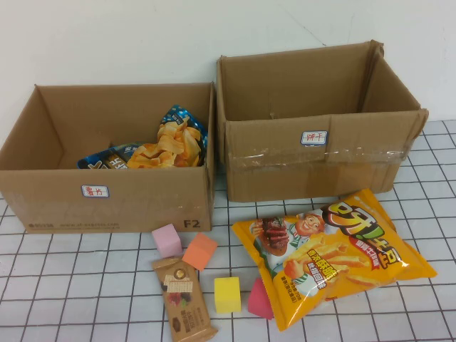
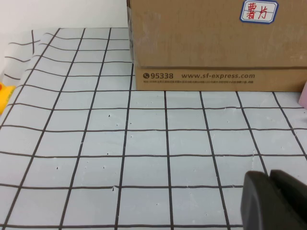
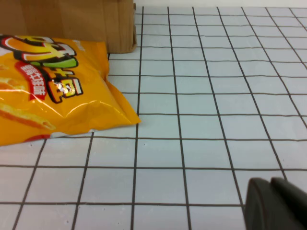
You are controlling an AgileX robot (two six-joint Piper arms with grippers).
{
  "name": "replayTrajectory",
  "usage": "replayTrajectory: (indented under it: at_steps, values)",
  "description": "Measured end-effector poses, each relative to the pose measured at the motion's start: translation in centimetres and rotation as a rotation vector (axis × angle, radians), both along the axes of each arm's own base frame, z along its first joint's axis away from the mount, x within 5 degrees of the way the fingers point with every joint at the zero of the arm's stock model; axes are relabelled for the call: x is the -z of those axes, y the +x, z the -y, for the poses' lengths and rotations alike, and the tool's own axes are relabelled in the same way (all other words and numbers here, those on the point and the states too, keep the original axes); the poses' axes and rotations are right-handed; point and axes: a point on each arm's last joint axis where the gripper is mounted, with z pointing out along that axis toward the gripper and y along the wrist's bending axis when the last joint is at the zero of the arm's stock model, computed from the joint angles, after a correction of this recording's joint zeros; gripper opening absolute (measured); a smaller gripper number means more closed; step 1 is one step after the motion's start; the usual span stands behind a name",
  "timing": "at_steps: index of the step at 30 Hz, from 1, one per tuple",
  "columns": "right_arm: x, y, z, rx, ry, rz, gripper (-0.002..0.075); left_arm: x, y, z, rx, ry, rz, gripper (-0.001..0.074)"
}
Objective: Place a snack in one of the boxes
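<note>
While neither arm shows in the high view, the scene runs from big to small like this: the gridded counter (image 1: 427, 313) carries two open cardboard boxes at its far side, the right box (image 1: 320, 121) looking empty from here, and the left box (image 1: 107, 157) touching its side and already holding crumpled snack bags. Just in front of the right box lies the yellow chip bag (image 1: 331, 253), flat, label up, the likeliest snack to move. Further from the right box than the bag, near the left box's front corner, sit four foam cubes, pink (image 1: 167, 240), orange (image 1: 199, 251), yellow (image 1: 227, 294) and a magenta one (image 1: 260, 299) tucked against the bag's edge, with a small brown snack bar (image 1: 184, 298) beside them. The left gripper (image 2: 276, 201) hangs low over bare counter in front of the left box, well away from the right box; only a dark finger edge shows, and the gripper is closed, holding nothing. The right gripper (image 3: 276, 203) hangs low, near the bag's corner (image 3: 53, 91); it is likewise closed and empty. I judge the bag light, puffy and slick, with brittle chips inside, so a pinch on a crimped end seam or corner would hold better than squeezing the middle.
</note>
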Motion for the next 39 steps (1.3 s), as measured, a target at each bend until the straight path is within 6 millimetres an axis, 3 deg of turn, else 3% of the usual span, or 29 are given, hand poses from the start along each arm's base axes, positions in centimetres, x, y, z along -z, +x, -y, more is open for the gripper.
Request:
replayTrajectory:
  at_steps: [39]
  values:
    - [-0.32,0.14,-0.01,-0.001,0.000,0.043,0.0000,-0.15,0.04,-0.01,-0.001,-0.001,0.017,-0.0001]
